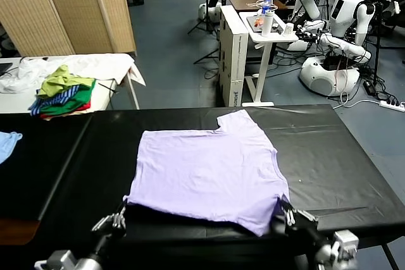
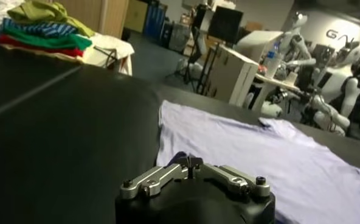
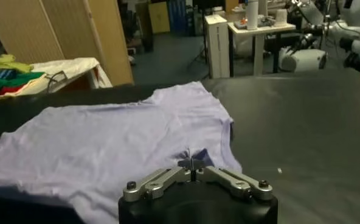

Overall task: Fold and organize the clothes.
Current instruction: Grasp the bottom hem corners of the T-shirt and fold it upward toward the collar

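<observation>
Status: folding not started, or at its very first grasp.

The T-shirt lies spread on the black worktop, roughly at its middle, its near side lifted by both pincers. One sleeve points toward the far edge of the worktop; the hem side lies toward the left. No fold line shows anywhere: the shirt is one layer with light wrinkles. No printed pattern shows on the upper face.

Left pincer: at the near left corner of the T-shirt, touching or just beside its edge. In the left wrist view the fingers appear pressed together at the fabric's corner. Judgement: pinching the corner, though the contact itself is partly hidden by the pincer body.

Right pincer: at the near right corner of the T-shirt. In the right wrist view the fingertips meet over the cloth edge. Judgement: likewise pinching the T-shirt.

Not part of the job: a pile of garments on a white table beyond the far left of the worktop, well apart from the T-shirt; a light blue cloth at the worktop's left edge.

Done: shirt laid out, both near corners taken.
Left: every fold, then putting the folded shirt in its place.
</observation>
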